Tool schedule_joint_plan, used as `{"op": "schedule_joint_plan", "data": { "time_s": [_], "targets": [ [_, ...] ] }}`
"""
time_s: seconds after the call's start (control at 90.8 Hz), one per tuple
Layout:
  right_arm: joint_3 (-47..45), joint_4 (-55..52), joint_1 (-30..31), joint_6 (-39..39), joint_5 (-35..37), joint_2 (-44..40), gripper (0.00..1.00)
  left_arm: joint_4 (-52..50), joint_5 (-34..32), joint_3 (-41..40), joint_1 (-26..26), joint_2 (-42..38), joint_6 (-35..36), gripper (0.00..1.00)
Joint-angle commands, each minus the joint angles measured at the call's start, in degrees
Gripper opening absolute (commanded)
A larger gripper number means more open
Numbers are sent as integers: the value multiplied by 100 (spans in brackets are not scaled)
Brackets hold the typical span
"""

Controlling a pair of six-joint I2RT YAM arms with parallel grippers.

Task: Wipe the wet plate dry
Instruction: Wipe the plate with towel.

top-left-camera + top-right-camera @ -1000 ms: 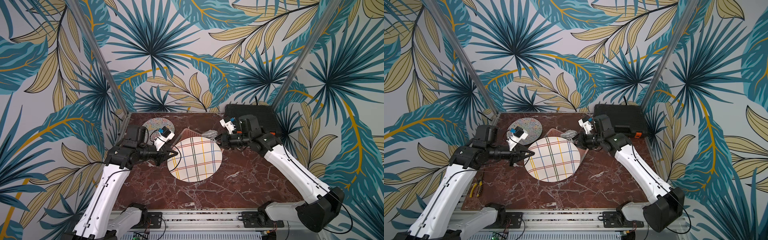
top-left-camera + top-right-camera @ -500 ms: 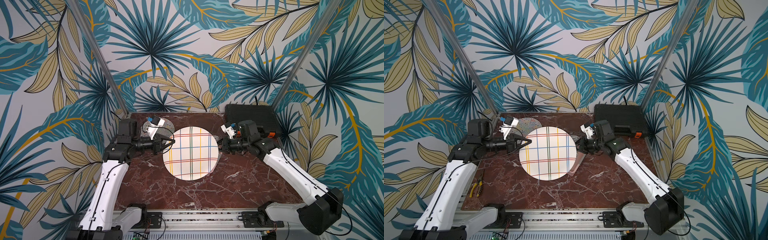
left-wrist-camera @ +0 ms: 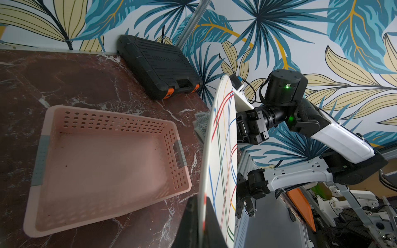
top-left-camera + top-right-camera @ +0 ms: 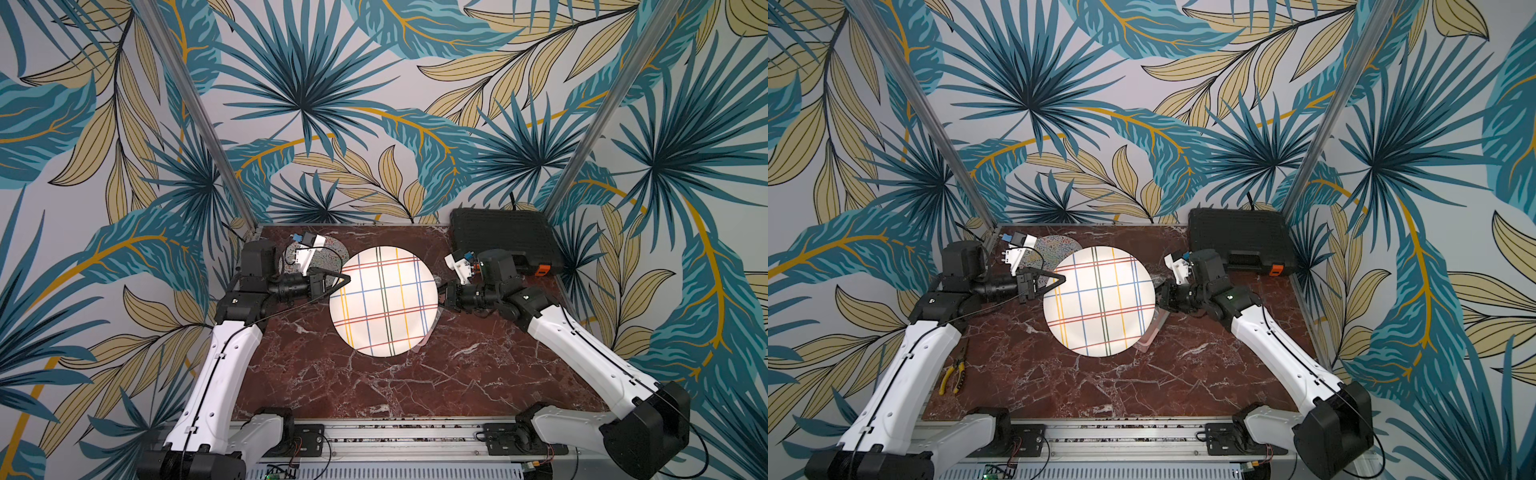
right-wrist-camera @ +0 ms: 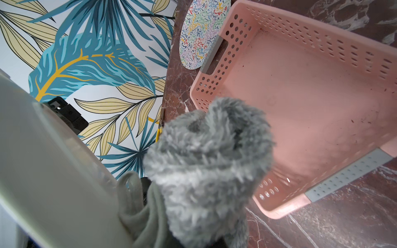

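White, crossed with coloured stripes: in both top views your plate hangs above the table with its striped face up. Its rim is clenched between the tips of the left gripper. The right gripper sits at the rim directly opposite those tips. A black case lies behind the right fingers and a speckled mat behind the left ones. In a top view, pliers lie nearer your base than the left fingers, beside that arm.

In the left wrist view you see the plate edge-on, running away from the left fingers that clamp its near rim. A pink basket rests on the table on the plate's plain side. At the far rim sits the right gripper, with grey cloth showing behind the plate.

In the right wrist view the fluffy cloth is bunched in the right gripper and hides its fingers, which are closed on it. One fold lies against the plate's underside. Beyond the fingers you see the basket and the mat.
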Motion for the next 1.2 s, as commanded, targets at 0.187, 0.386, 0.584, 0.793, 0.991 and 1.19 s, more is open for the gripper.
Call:
{"op": "schedule_joint_plan", "data": {
  "time_s": [0.187,0.386,0.584,0.793,0.991,1.19],
  "targets": [
    [-460,785,437,-525,463,-502,0,839,-278,-158,111,118,-668,0],
    [-541,885,1057,-903,1207,-581,0,1095,-139,-251,149,208,-1015,0],
    [-885,1564,1579,-991,2249,-811,0,1151,-116,-264,206,287,-1145,0],
    [-988,1855,1972,-1233,3155,-936,0,1388,-116,-391,355,297,-1303,0],
    [-1224,2174,1991,-1174,3258,-1115,0,1474,-30,-384,489,379,-1449,0],
    [-1352,2588,2463,-1110,3648,-925,0,1719,30,-451,488,376,-1605,0]
  ]
}}
